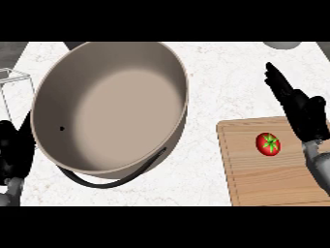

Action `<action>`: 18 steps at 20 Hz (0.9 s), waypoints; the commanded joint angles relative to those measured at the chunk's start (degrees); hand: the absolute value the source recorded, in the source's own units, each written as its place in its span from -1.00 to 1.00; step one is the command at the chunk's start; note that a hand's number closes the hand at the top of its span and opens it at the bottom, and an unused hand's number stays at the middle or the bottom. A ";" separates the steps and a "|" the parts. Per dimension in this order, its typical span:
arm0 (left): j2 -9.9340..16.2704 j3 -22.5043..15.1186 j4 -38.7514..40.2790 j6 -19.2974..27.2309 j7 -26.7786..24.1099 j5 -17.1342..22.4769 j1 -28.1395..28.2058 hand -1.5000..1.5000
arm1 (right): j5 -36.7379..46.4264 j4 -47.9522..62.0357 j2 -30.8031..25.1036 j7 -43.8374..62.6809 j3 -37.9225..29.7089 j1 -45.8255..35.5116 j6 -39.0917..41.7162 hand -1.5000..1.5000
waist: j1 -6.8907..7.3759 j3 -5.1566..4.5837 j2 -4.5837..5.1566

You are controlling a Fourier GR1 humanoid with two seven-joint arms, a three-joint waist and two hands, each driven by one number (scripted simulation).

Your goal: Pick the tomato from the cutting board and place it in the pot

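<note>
A red tomato with a green stem lies on the wooden cutting board at the lower right. My right hand hovers just above and right of the tomato, fingers straight and pointing away, holding nothing. A large beige pot with a dark handle fills the left and middle of the counter; its inside holds nothing. My left hand shows at the left edge beside the pot's rim, fingers up, holding nothing.
A clear wire-framed container stands at the far left behind the pot. A grey round object peeks in at the top right. White marble counter lies between pot and board.
</note>
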 commanded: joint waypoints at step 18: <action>1.33 1.34 -3.80 -3.61 -2.84 -5.93 5.19 0.00 | 9.73 -6.53 -14.05 -21.63 -17.43 34.62 -10.17 -1.00 | 1.60 -2.34 1.20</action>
